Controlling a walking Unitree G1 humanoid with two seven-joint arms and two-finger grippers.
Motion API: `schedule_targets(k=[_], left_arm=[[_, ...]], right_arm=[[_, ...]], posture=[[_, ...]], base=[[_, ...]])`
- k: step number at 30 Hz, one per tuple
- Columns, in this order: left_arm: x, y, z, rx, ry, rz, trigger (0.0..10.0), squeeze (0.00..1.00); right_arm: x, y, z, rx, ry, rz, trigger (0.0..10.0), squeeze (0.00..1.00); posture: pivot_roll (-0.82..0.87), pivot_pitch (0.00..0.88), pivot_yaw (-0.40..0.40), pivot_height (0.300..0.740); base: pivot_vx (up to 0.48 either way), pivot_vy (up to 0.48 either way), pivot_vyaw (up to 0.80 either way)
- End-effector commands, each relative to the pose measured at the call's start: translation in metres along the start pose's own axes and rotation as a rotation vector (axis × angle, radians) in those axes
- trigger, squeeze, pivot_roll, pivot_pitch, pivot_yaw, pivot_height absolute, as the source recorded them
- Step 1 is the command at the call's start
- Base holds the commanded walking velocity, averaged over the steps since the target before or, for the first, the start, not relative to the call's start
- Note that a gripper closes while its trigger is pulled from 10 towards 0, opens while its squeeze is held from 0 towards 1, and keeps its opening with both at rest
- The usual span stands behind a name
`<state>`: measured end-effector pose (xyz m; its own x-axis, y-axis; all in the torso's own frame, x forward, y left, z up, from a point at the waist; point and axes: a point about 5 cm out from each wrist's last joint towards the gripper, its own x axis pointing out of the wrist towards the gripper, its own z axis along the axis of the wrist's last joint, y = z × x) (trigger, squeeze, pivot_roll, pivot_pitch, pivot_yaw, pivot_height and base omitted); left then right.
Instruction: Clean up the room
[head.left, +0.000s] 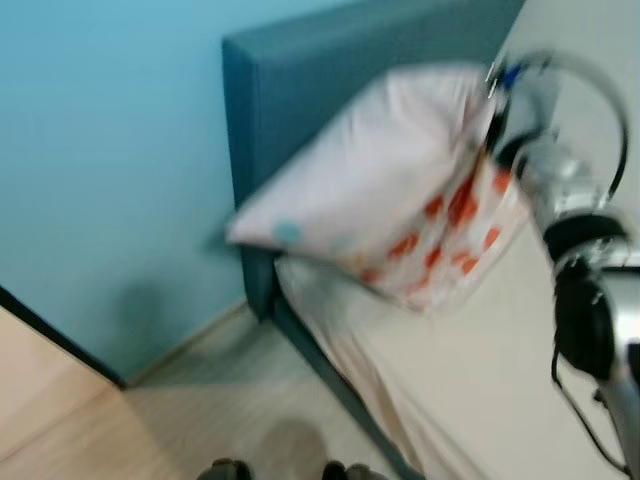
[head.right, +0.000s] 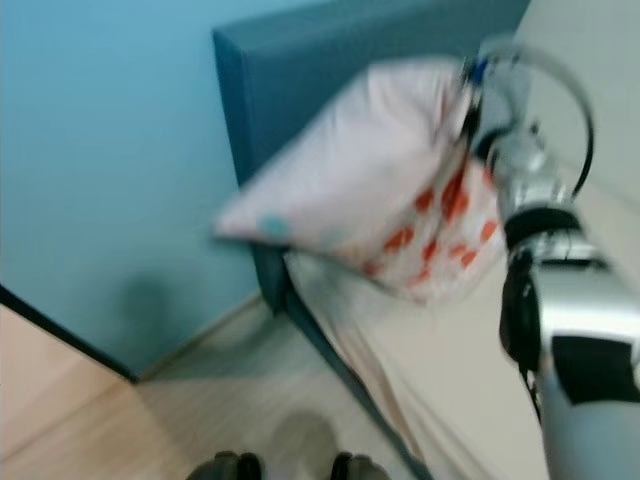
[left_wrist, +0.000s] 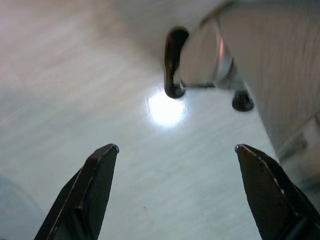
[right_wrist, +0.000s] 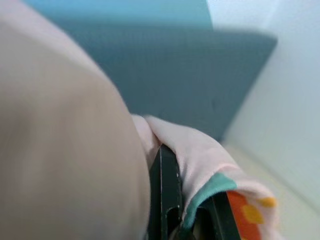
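Blue wall (head.left: 110, 150) takes up the far left of the head views, meeting a pale wood floor (head.left: 220, 400) along a light skirting, with a dark strip of door frame at the lower left edge. Over that floor hangs the left gripper (left_wrist: 175, 150), idle, its two black fingers spread wide apart with nothing between them; one of the robot's feet (left_wrist: 175, 65) stands on the boards beyond it. Further right stands a teal headboard (head.left: 330, 70) at the end of a bed (head.left: 480, 360) covered with a cream sheet. A pillow (head.left: 380, 180), pale pink with orange and teal spots, is lifted clear of the mattress in front of the headboard and tilted, its low corner pointing toward the wall. At the pillow's upper right corner is the right gripper (right_wrist: 172, 200), its fingers clamped on a fold of the pillow's cover, the bulk of the pillow hanging to its left. The head views are blurred.
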<state>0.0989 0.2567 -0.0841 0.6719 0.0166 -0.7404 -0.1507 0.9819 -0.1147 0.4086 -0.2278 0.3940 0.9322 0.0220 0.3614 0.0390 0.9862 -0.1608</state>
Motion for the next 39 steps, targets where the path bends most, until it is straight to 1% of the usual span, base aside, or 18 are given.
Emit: schedule_targets(k=[1, 4, 9, 11, 12, 16, 18, 20, 21, 23, 24, 25, 26, 28, 31, 32, 34, 39], left_arm=[[-0.006, 0.006, 0.001, 0.042, -0.018, -0.011, 10.0, 0.00], [-0.010, 0.011, 0.005, 0.058, -0.045, -0.009, 10.0, 0.00], [-0.021, 0.017, -0.011, 0.076, -0.005, 0.006, 10.0, 0.00], [-0.032, 0.019, -0.025, 0.082, 0.031, 0.008, 10.0, 0.00], [-0.032, 0.019, -0.025, 0.082, 0.031, 0.008, 10.0, 0.00], [-0.045, 0.024, -0.042, 0.082, 0.081, 0.018, 10.0, 0.00], [-0.047, 0.024, -0.043, 0.082, 0.088, 0.019, 10.0, 0.00], [-0.047, 0.023, -0.045, 0.070, 0.093, 0.023, 10.0, 0.00], [-0.047, 0.023, -0.045, 0.070, 0.093, 0.023, 10.0, 0.00], [-0.046, 0.019, -0.046, 0.065, 0.093, 0.018, 10.0, 0.00], [-0.046, 0.019, -0.046, 0.065, 0.093, 0.018, 10.0, 0.00], [-0.045, 0.018, -0.044, 0.064, 0.090, 0.013, 10.0, 0.00], [-0.044, 0.017, -0.043, 0.067, 0.086, 0.005, 10.0, 0.00], [-0.042, 0.017, -0.041, 0.070, 0.086, 0.000, 10.0, 0.00], [-0.035, 0.016, -0.036, 0.078, 0.091, -0.007, 10.0, 0.00], [-0.035, 0.016, -0.036, 0.078, 0.091, -0.007, 10.0, 0.00], [-0.031, 0.014, -0.031, 0.082, 0.086, -0.012, 10.0, 0.00], [-0.027, 0.010, -0.028, 0.077, 0.076, -0.019, 10.0, 0.00]], right_arm=[[0.001, -0.009, 0.067, 0.009, -0.268, -0.005, 10.0, 0.00], [0.000, -0.004, 0.098, -0.006, -0.392, 0.050, 10.0, 0.00], [-0.001, 0.008, 0.089, -0.050, -0.429, 0.131, 10.0, 0.00], [-0.002, 0.011, 0.058, -0.046, -0.364, 0.167, 10.0, 0.00], [-0.002, 0.011, 0.058, -0.046, -0.364, 0.167, 10.0, 0.00], [-0.010, 0.017, -0.012, 0.058, -0.189, 0.230, 10.0, 0.00], [-0.013, 0.020, -0.024, 0.077, -0.162, 0.264, 10.0, 0.00], [-0.029, 0.044, -0.073, 0.161, -0.057, 0.419, 10.0, 0.00], [-0.029, 0.044, -0.073, 0.161, -0.057, 0.419, 10.0, 0.00], [-0.060, 0.070, -0.133, 0.216, 0.118, 0.562, 10.0, 0.00], [-0.060, 0.070, -0.133, 0.216, 0.118, 0.562, 10.0, 0.00], [-0.080, 0.077, -0.162, 0.201, 0.217, 0.584, 10.0, 0.00], [-0.097, 0.071, -0.185, 0.200, 0.305, 0.495, 10.0, 0.00], [-0.108, 0.063, -0.200, 0.187, 0.362, 0.407, 10.0, 0.00], [-0.141, 0.011, -0.235, 0.096, 0.519, 0.038, 10.0, 0.00], [-0.141, 0.011, -0.235, 0.096, 0.519, 0.038, 10.0, 0.00], [-0.156, -0.015, -0.244, 0.078, 0.579, -0.127, 10.0, 0.00], [-0.169, -0.036, -0.244, 0.083, 0.600, -0.265, 10.0, 0.00]], posture=[[0.22, 0.394, -0.107, 0.730], [0.21, 0.406, -0.105, 0.730], [0.22, 0.421, -0.097, 0.730], [0.23, 0.436, -0.091, 0.730], [0.23, 0.436, -0.091, 0.730], [0.21, 0.442, -0.095, 0.730], [0.21, 0.442, -0.095, 0.730], [0.21, 0.444, -0.094, 0.730], [0.21, 0.444, -0.094, 0.730], [0.21, 0.441, -0.090, 0.730], [0.21, 0.441, -0.090, 0.730], [0.20, 0.429, -0.084, 0.730], [0.19, 0.428, -0.083, 0.730], [0.19, 0.423, -0.078, 0.730], [0.17, 0.403, -0.073, 0.730], [0.17, 0.403, -0.073, 0.730], [0.17, 0.396, -0.074, 0.730], [0.17, 0.379, -0.074, 0.730]], base=[[0.000, 0.000, 0.00], [0.000, 0.000, 0.00], [0.000, 0.000, 0.00], [0.000, 0.000, 0.00], [0.000, 0.000, 0.00], [0.000, 0.000, 0.00], [0.000, 0.000, 0.00], [0.000, 0.000, 0.00], [0.000, 0.000, 0.00], [0.000, 0.000, 0.00], [0.000, 0.000, 0.00], [0.000, 0.000, 0.00], [0.000, 0.000, 0.00], [0.000, 0.000, 0.00], [0.000, 0.000, 0.00], [0.000, 0.000, 0.00], [0.000, 0.000, 0.00], [0.000, 0.000, 0.00]])
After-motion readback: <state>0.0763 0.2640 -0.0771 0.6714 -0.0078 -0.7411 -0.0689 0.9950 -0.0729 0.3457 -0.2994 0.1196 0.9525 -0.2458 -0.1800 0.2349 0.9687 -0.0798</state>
